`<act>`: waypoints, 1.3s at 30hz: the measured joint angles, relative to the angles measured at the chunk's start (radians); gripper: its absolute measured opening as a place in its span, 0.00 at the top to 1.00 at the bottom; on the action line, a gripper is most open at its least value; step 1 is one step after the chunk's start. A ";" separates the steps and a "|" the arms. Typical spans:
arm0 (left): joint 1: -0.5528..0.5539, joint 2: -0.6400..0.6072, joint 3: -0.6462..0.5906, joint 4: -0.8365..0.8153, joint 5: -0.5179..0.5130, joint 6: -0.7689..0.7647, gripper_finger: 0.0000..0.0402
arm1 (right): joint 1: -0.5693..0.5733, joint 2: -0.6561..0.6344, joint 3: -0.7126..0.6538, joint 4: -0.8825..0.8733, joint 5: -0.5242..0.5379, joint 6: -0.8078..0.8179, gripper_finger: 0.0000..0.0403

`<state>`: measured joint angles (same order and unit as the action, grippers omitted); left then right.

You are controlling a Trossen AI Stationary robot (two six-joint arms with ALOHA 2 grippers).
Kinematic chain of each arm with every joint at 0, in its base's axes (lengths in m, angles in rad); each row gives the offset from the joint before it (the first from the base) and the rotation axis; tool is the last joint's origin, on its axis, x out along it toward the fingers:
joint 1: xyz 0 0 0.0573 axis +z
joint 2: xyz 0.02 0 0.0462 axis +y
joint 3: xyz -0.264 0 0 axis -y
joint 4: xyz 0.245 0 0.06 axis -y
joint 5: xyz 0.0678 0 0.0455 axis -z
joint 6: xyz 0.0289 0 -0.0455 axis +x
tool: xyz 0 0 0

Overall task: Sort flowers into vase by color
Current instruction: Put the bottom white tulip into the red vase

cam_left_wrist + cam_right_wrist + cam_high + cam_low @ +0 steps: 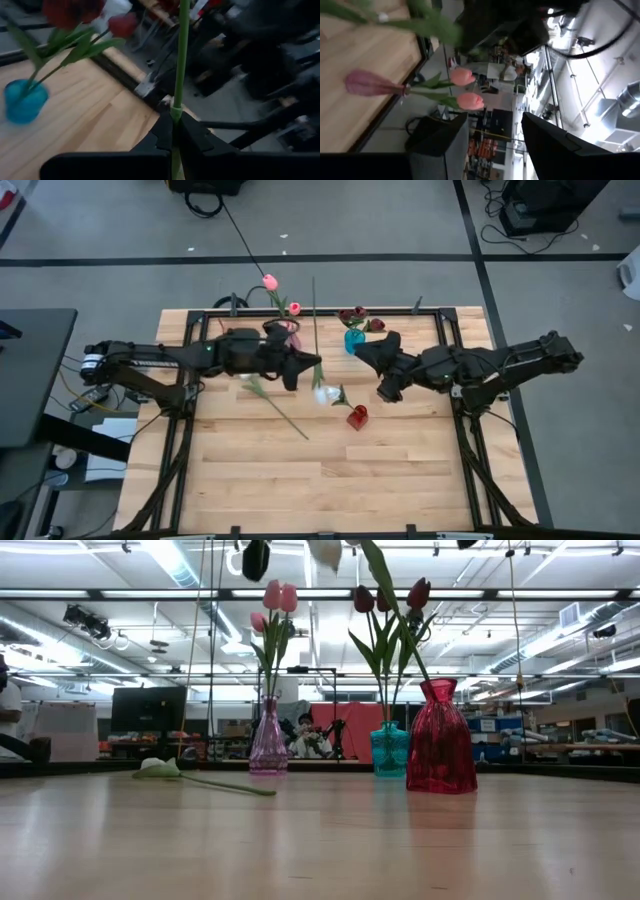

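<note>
My left gripper [312, 372] hangs high over the table's middle, shut on a white flower [325, 393]. Its stem [315, 320] runs toward the far edge. Another white flower stands in the red vase [440, 740]. My right gripper [383, 390] hovers open just right of the flower, with nothing between its fingers [440, 145]. Two pink flowers [275, 600] stand in the purple vase [268, 745]. Three dark red ones [415, 592] stand in the blue vase [388, 750]. Another pale flower [275, 410] lies flat on the wood. My left gripper pinches the white flower's green stem [176, 107] between its two fingers, right at a leaf joint. The fingers come about level from the table's left and lie across the stem. The flower is lifted clear of the table, its white head [325, 550] high above the wood.
Black frame rails [185, 430] run along the table's left, right and far sides. The three vases stand close together around the middle and far part. The near half of the wood [320, 480] is bare. A person [10, 710] shows in the room beyond.
</note>
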<state>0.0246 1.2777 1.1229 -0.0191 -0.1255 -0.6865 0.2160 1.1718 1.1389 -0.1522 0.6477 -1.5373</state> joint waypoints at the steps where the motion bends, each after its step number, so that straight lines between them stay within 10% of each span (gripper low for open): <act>1: 0.000 -0.006 0.000 0.020 0.009 0.002 0.96 | -0.005 0.006 0.000 0.009 -0.002 -0.015 0.52; 21: -0.020 -0.027 0.001 0.079 0.030 0.072 0.96 | 0.024 0.055 0.000 0.047 -0.013 -0.058 0.30; 39: -0.041 -0.027 0.001 0.077 0.082 0.053 0.96 | 0.033 0.120 0.000 0.171 0.007 -0.257 0.39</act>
<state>-0.0162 1.2503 1.1240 0.0578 -0.0437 -0.6334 0.2493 1.2919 1.1385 0.0188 0.6552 -1.7940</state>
